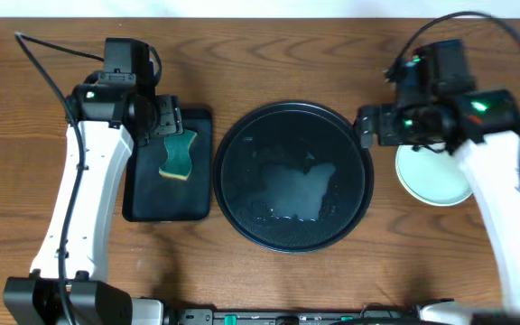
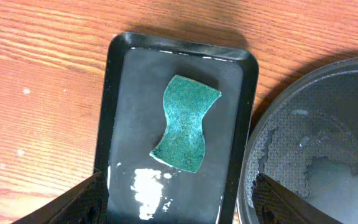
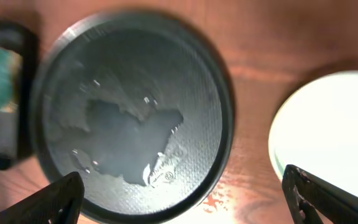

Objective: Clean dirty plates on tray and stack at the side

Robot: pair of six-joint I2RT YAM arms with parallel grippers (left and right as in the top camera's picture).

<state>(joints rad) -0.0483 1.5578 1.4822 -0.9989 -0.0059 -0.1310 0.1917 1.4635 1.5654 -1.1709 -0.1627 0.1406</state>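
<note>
The round black tray (image 1: 242, 144) lies mid-table, wet with a film of water and with no plate on it. It also shows in the right wrist view (image 3: 73, 74) and the left wrist view (image 2: 340, 106). A pale mint plate (image 1: 431, 181) lies on the table right of the tray, partly under my right arm; it looks like a stack, but I cannot tell how many. It shows bright in the right wrist view (image 3: 328, 137). My right gripper (image 1: 366, 126) (image 3: 185, 202) is open and empty above the gap between tray and plate. My left gripper (image 1: 165, 117) (image 2: 180, 202) is open and empty above the small tray.
A small black rectangular tray (image 1: 143, 194) (image 2: 104, 112) lies left of the round tray, wet. A green wavy sponge (image 1: 178, 155) (image 2: 185, 123) lies in it. The table is brown wood.
</note>
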